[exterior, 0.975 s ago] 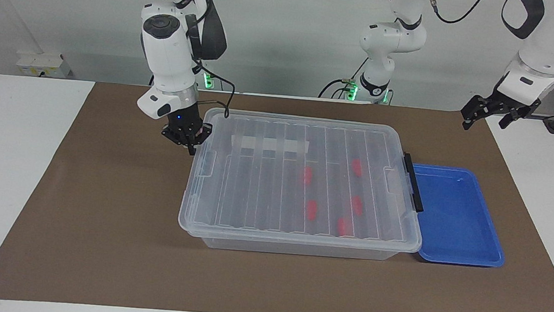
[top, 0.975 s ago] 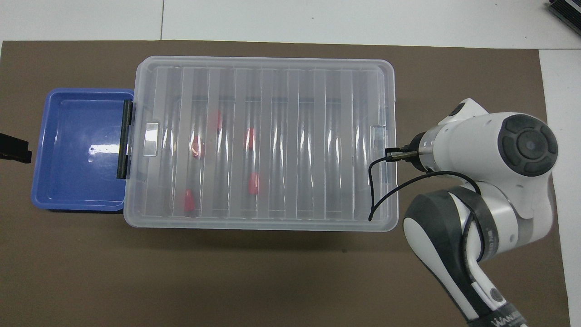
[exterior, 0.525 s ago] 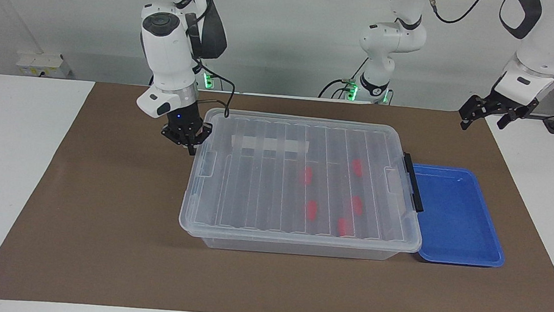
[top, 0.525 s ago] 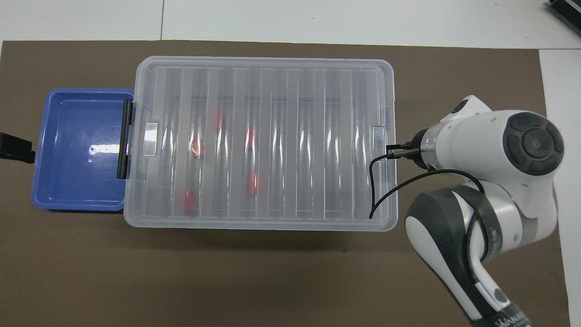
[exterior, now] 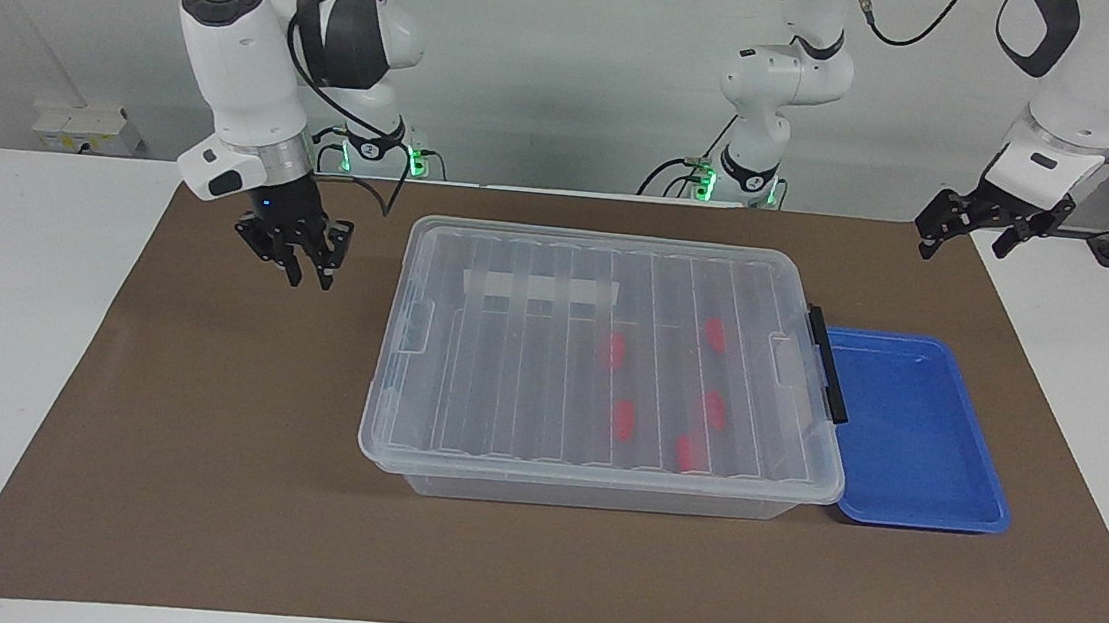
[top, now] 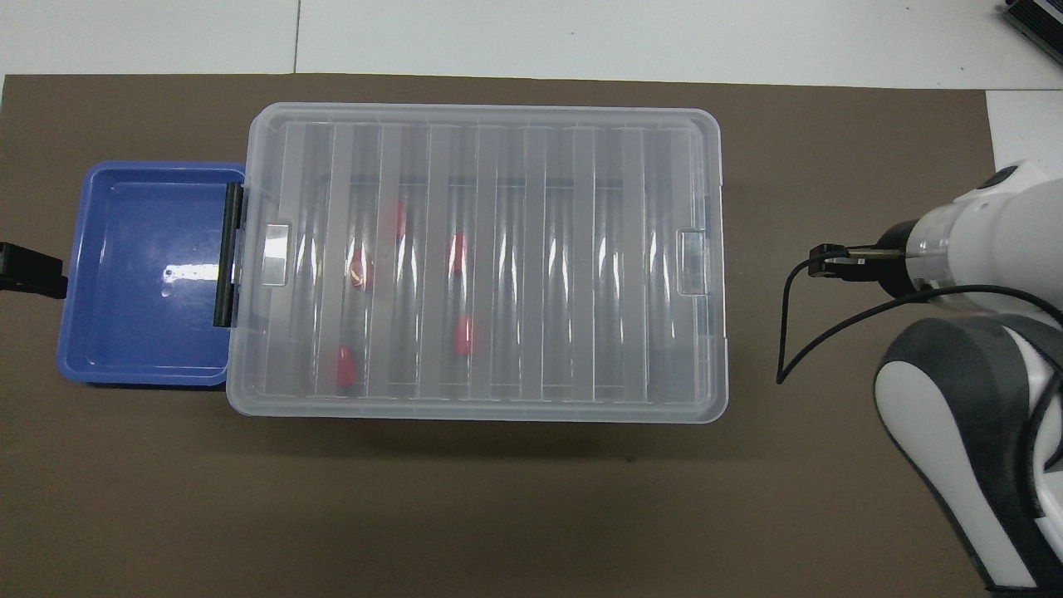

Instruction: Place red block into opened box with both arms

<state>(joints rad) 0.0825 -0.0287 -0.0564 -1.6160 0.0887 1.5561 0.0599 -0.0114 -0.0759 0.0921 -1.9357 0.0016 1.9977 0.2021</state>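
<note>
The clear box (exterior: 509,368) (top: 581,266) stands mid-mat with its ribbed lid lying flat on it. Several red blocks show blurred through the lid, inside the box. My right gripper (exterior: 309,277) hangs over the bare mat off the box's end toward the right arm's side, apart from the box, open and holding nothing. In the overhead view it shows past its wrist. My left gripper (exterior: 965,232) (top: 29,274) waits raised at the left arm's end of the table, open and empty.
An empty blue tray (exterior: 915,433) (top: 141,274) lies against the box's end with the black latch (exterior: 828,366) (top: 226,253). A brown mat (exterior: 202,441) covers the table. The left arm's base (exterior: 752,173) stands at the robots' edge.
My right gripper has left the box's end, swung out over the mat toward the right arm's side, and its fingers have parted. The left gripper has barely moved.
</note>
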